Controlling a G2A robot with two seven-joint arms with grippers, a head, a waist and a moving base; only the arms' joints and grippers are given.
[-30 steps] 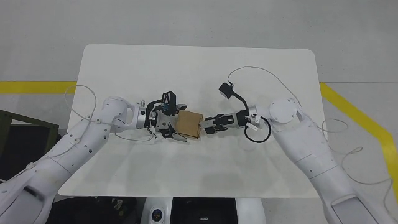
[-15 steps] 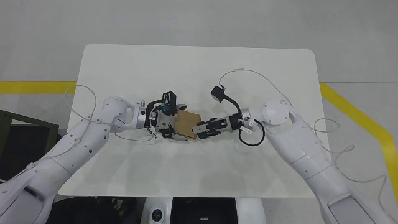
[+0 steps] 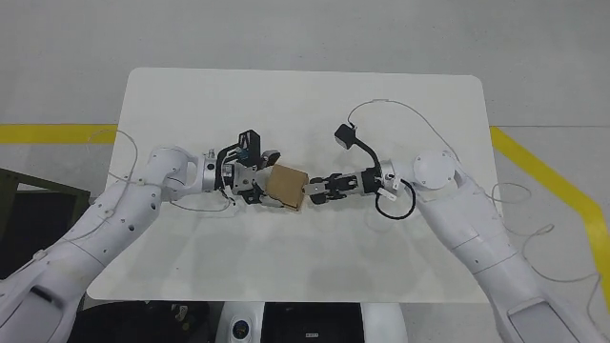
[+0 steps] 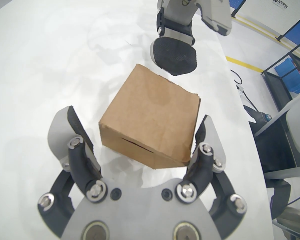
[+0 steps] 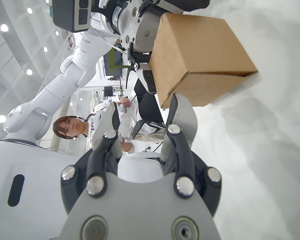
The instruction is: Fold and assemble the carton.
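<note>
Since the carton (image 3: 286,187) seemingly needs squaring, left gripper (image 4: 137,116) straddles it, fingers apart; right gripper (image 5: 144,102), only part open, is just off its opposite side.

Carton (image 3: 286,187), maybe tilted, between left gripper (image 3: 255,189), right gripper (image 3: 315,191).

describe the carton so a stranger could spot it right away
Find the white table, then the spot nearer the robot where both arms meet. The carton sits there between the left gripper and the right gripper. It is a brown cardboard cube, the one brown thing among white and black robot parts.
</note>
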